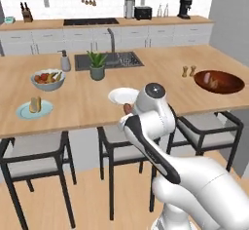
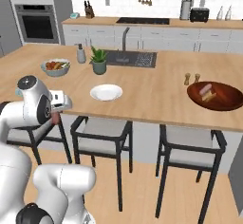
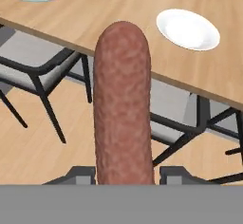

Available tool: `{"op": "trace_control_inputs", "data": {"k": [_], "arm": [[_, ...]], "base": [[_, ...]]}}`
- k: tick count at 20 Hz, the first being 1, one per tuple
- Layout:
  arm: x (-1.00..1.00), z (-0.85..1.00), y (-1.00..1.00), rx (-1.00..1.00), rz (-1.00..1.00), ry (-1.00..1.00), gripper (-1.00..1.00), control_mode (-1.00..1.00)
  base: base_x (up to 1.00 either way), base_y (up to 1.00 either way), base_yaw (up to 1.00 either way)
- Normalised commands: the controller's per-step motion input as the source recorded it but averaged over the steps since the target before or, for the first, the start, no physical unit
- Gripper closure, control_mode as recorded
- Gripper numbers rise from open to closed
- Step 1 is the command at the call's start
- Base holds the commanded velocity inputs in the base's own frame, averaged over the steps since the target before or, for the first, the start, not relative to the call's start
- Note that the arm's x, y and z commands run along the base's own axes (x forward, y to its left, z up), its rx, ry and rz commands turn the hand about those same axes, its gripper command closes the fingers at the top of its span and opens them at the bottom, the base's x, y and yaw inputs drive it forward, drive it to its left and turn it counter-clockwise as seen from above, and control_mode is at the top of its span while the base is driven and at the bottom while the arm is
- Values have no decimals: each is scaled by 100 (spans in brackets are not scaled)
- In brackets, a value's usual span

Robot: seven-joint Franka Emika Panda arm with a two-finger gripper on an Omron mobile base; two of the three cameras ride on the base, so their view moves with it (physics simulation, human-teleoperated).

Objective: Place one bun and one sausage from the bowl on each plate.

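Observation:
A long reddish-brown sausage (image 3: 123,104) stands up between my gripper's (image 3: 124,173) finger tips, which are shut on it. The hand hangs just off the island counter's front edge, above the stools, and the sausage (image 1: 127,109) peeks out beside my wrist. The white plate (image 3: 188,28) lies bare on the counter just beyond (image 1: 122,96). The pale blue plate (image 1: 34,110) at the left carries a bun (image 1: 35,103). The reddish-brown bowl (image 2: 228,99) sits far right, with a bun (image 2: 209,97) and a sausage (image 2: 205,88) inside.
A grey-blue fruit bowl (image 1: 47,79), a potted plant (image 1: 97,66), a soap bottle (image 1: 64,61) and the sink (image 1: 116,60) stand behind the plates. Two shakers (image 1: 188,71) stand near the wooden bowl. Black-framed stools (image 1: 34,151) line the counter's front edge below my hand.

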Motion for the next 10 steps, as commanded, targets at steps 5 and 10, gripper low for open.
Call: {"op": "trace_control_inputs", "data": {"k": [5,10], "arm": [[0,0,0,0,0,0,100,100],[0,0,0,0,0,0,100,100]], "base": [[41,100,-20],[59,49,-18]]}}
